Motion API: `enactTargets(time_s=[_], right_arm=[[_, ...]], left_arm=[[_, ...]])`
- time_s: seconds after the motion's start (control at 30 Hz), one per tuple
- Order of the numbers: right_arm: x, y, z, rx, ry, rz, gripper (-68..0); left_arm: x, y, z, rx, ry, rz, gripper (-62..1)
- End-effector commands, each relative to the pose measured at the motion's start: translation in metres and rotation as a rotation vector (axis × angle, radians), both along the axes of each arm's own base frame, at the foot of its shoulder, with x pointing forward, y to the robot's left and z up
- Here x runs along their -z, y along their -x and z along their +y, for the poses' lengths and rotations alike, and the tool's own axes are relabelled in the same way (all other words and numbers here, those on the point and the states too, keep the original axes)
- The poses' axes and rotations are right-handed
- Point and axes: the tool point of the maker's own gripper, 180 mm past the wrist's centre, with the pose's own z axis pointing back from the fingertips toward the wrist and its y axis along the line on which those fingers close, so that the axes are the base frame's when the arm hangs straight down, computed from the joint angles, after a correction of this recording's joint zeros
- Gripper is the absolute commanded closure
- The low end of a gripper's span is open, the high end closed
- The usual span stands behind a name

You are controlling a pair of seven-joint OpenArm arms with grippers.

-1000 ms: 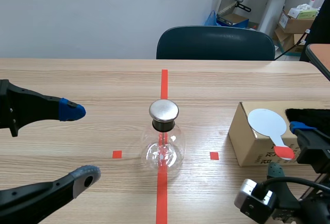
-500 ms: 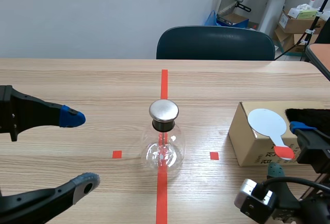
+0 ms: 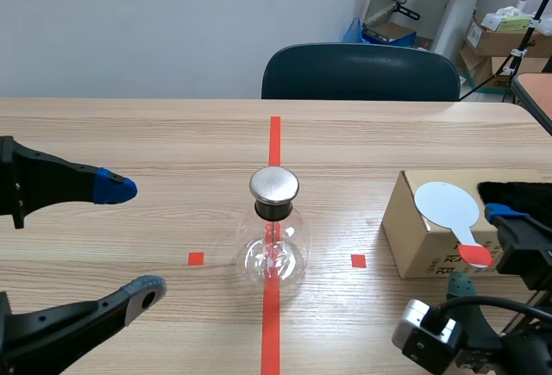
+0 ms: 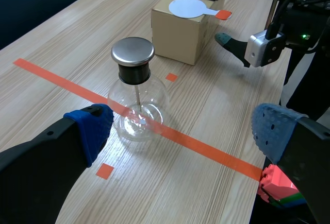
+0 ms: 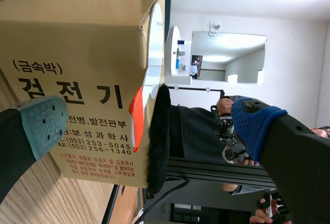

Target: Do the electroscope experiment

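Flask (image 3: pixel 274 237) stands upright mid-tabletop (image 3: pixel 172 134). Right of flask, box (image 3: pixel 421 247) carries paddle (image 3: pixel 446 205), handle toward robot. Right pincer (image 5: pixel 149 123), spread, faces the handle; nearer arm. Left pincer (image 3: pixel 131 240), spread, lies left of flask.

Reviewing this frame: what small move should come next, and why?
Probably ease the right gripper forward around the paddle's orange handle and shut on it. Its fingers stand open either side of that handle, which overhangs the box edge, and the electroscope flask stands untouched.
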Motion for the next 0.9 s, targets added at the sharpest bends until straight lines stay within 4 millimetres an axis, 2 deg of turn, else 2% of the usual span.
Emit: enactTargets(time_s=[0.0, 0.2, 0.37, 0.57, 0.7, 0.87], right_arm=[[-0.014, -0.002, -0.006, 0.007, 0.013, -0.061, -67.9], [-0.014, 0.014, 0.002, -0.009, -0.057, -0.037, -67.9], [-0.038, 0.031, 0.009, -0.036, -0.181, -0.051, -67.9], [-0.061, 0.037, 0.002, -0.027, -0.359, 0.038, -67.9], [-0.083, 0.032, -0.001, -0.039, -0.496, 0.084, -67.9], [-0.106, 0.023, 0.001, -0.091, -0.634, 0.168, -67.9]], left_arm=[[-0.005, -0.001, -0.003, 0.003, 0.021, -0.010, -57.5], [-0.006, -0.002, -0.008, 0.003, 0.033, -0.007, -57.5], [-0.001, -0.012, -0.014, -0.004, -0.006, -0.012, -57.5], [-0.005, -0.043, -0.011, -0.110, -0.044, -0.065, -57.5], [-0.014, -0.069, -0.002, -0.211, -0.037, -0.127, -57.5], [-0.009, -0.094, 0.013, -0.327, -0.078, -0.119, -57.5]])
